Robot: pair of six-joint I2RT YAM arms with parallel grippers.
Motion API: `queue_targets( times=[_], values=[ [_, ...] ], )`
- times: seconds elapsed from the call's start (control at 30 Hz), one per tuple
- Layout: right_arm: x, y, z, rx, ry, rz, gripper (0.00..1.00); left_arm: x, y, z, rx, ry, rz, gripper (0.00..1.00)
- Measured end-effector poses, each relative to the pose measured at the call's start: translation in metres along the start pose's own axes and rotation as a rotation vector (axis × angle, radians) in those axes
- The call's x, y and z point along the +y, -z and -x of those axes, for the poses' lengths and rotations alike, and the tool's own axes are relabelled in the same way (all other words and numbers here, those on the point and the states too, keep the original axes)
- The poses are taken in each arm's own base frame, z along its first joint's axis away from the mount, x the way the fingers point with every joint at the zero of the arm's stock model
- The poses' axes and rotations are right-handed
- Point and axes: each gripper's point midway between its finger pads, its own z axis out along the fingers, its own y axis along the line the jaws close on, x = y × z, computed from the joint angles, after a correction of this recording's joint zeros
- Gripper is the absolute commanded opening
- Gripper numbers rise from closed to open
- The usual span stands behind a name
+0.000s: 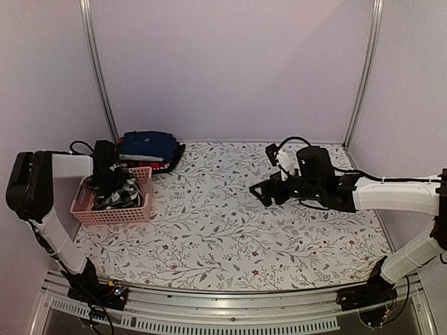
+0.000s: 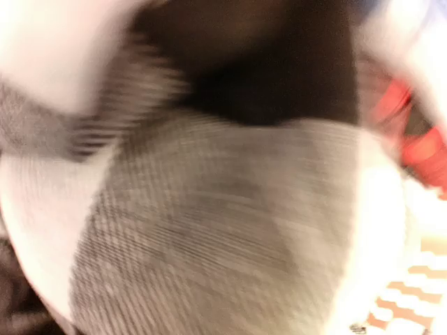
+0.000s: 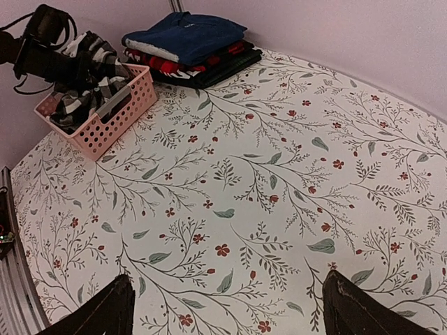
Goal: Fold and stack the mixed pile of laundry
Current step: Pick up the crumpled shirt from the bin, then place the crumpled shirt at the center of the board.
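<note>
The checked shirt [image 1: 120, 196] lies crumpled in the pink basket [image 1: 112, 215] at the table's left edge, with no clear long axis; the left gripper [image 1: 105, 183] is sunk into it, jaws closed on its fabric. Just behind, the folded stack [image 1: 148, 148] runs lengthwise along the back wall, navy trousers [image 3: 185, 31] over the red-and-black plaid piece [image 3: 171, 66]. The right gripper [image 1: 262, 192] hovers spread wide over the floral tablecloth [image 1: 230, 237], which lies bare across the middle and right

A pink plastic basket with small holes [image 1: 112, 213] is standing at the left side of the desk [image 1: 244, 237], whose white top is showing grey leaves and red flowers. Lilac walls [image 1: 230, 63] are enclosing it.
</note>
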Motion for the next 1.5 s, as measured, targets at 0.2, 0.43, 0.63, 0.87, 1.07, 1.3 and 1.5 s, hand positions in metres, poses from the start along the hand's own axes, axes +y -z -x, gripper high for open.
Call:
queue_targets(
  times=[0.2,0.43,0.63,0.87,1.07,1.3,1.5],
  values=[
    [0.000,0.001,-0.001,0.001,-0.002,0.003,0.92,-0.002,0.097,0.089,-0.248,0.034,-0.067,0.00],
    [-0.001,0.002,-0.003,0.005,-0.012,0.010,0.93,-0.109,0.248,0.173,-0.560,-0.154,-0.417,0.00],
    [-0.027,0.013,0.012,-0.034,-0.062,-0.007,0.93,-0.255,0.388,0.142,-0.684,-0.438,-0.854,0.00],
    [-0.073,0.043,0.024,-0.096,-0.160,-0.044,0.93,-0.362,0.460,0.057,-0.680,-0.704,-1.178,0.56],
    [-0.094,0.070,0.036,-0.150,-0.196,-0.073,0.95,-0.376,0.380,0.008,-0.542,-0.810,-1.087,1.00],
    [-0.085,0.076,0.030,-0.139,-0.189,-0.020,0.90,-0.309,0.245,-0.020,-0.318,-0.749,-0.840,1.00],
    [-0.077,0.043,-0.021,0.029,-0.247,0.071,0.88,-0.278,0.184,-0.069,-0.157,-0.734,-0.778,0.93]
  ],
)
